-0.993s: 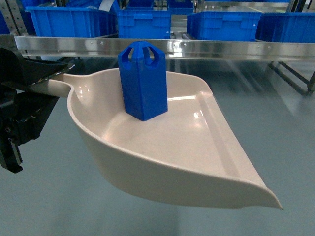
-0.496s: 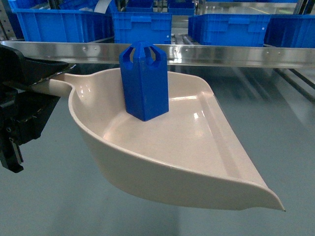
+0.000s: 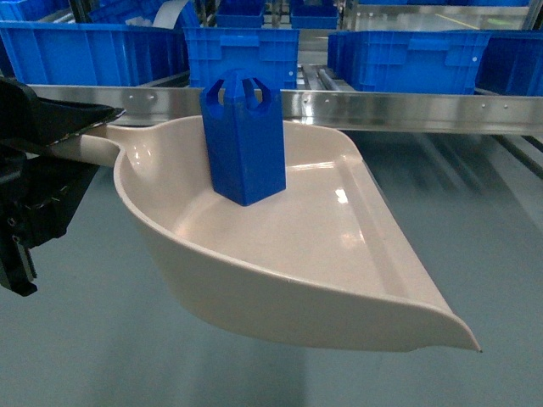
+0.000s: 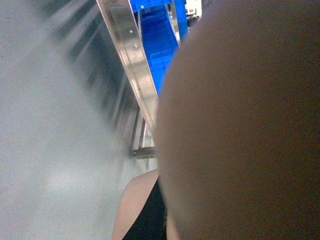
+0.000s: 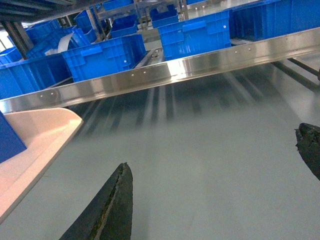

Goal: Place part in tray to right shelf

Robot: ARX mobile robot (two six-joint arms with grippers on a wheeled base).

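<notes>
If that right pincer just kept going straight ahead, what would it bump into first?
Probably the steel front rail of the shelf, with blue crates behind it. Only open floor shows between the open right pincer and that rail, though depth is unclear.

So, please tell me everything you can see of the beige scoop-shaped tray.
The beige glossy plastic scoop-shaped tray looks smooth and shiny, with a raised curved rim, a flat inner floor and a wide lip that runs to a point at the lower right. Its handle goes left into the black left tool, which holds it in the air in front of the steel shelf rail. The tall bright-blue plastic block stands upright on its floor, near the handle end. In the right wrist view its edge appears at the left.
</notes>
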